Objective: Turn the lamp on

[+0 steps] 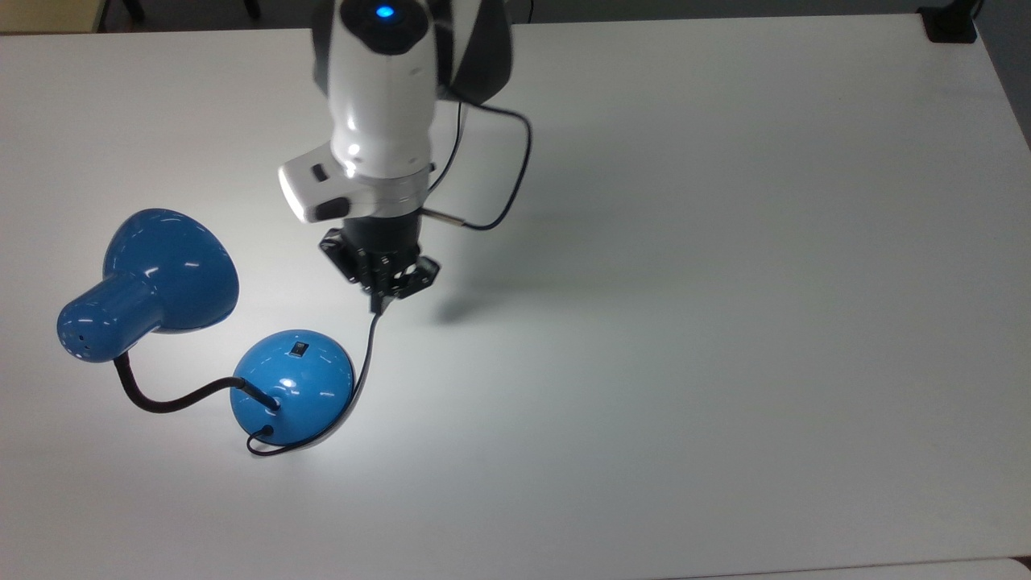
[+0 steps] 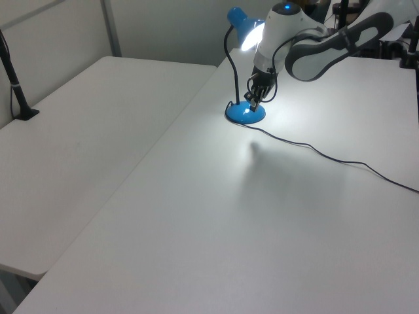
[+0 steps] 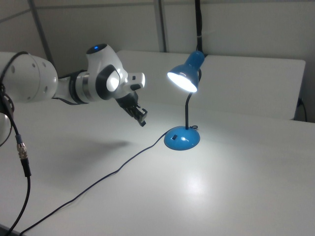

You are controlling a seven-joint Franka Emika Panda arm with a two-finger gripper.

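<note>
The lamp is lit, and a bright pool of light lies on the white table (image 1: pixel 725 242). Its blue shade (image 1: pixel 153 278) hangs at the top view's left on the black gooseneck (image 1: pixel 173 400). The domed base (image 1: pixel 294 387) shows its small black switch (image 1: pixel 299 350) uncovered. In the right view the glowing shade (image 3: pixel 184 76) stands over the base (image 3: pixel 182 138). My gripper (image 1: pixel 377 302) hovers above the table, up and to the top view's right of the base, apart from it. It is shut and holds nothing. It also appears as the gripper (image 3: pixel 143 121) and the gripper (image 2: pixel 254 101).
The lamp's thin black cord (image 2: pixel 314 150) runs from the base across the table, passing under the gripper in the top view. A black clamp (image 1: pixel 950 24) sits at the table's far right corner. A second white table (image 2: pixel 65 131) adjoins in the left view.
</note>
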